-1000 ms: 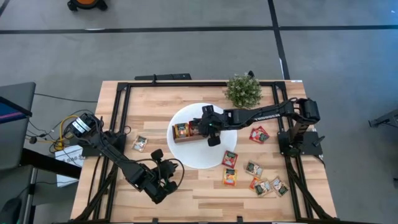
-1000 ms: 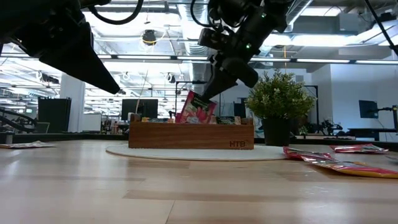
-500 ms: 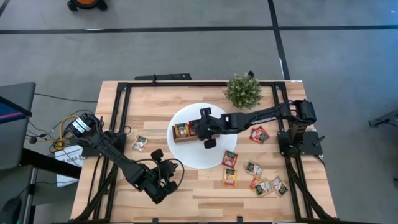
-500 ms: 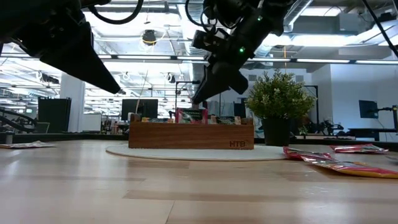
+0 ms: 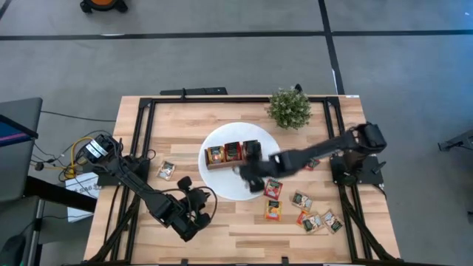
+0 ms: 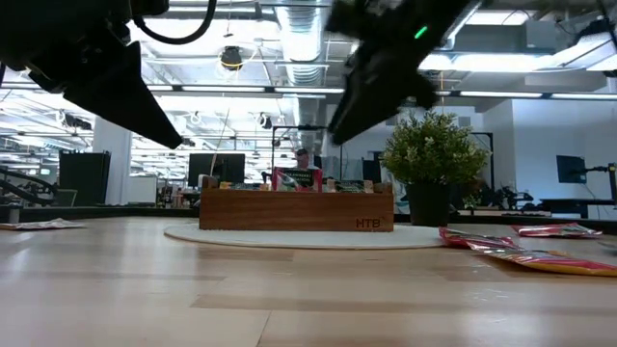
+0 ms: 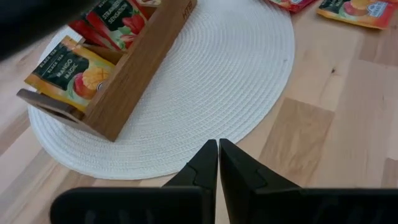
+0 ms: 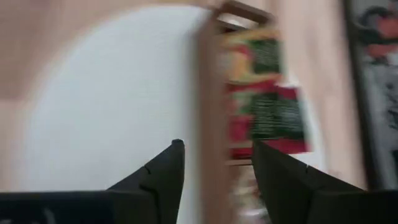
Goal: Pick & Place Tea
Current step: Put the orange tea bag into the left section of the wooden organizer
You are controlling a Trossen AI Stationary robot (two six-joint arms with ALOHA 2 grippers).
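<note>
High view: wooden box (image 5: pixel 230 156) on white mat (image 5: pixel 222 185) holds at least three tea sachets (image 5: pixel 224 153) | right gripper (image 5: pixel 253 179) over mat's near-right, fingers released, empty | left gripper (image 7: pixel 218 163) clenched, idle near-left | loose sachets (image 5: pixel 301 210) on worktop (image 5: pixel 185 118) remain.

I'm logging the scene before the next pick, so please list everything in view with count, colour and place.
wooden box: one, brown, on the white mat.
tea sachets in the box: at least three, yellow-orange and red.
loose tea sachets: about eight, red, orange and beige, right half of the table; one more at the left.
white mat: one, round, table centre.
plant: one, green, far edge.
table: one, light wood.
left gripper: shut, near edge.
right gripper: open, over the mat beside the box.
</note>
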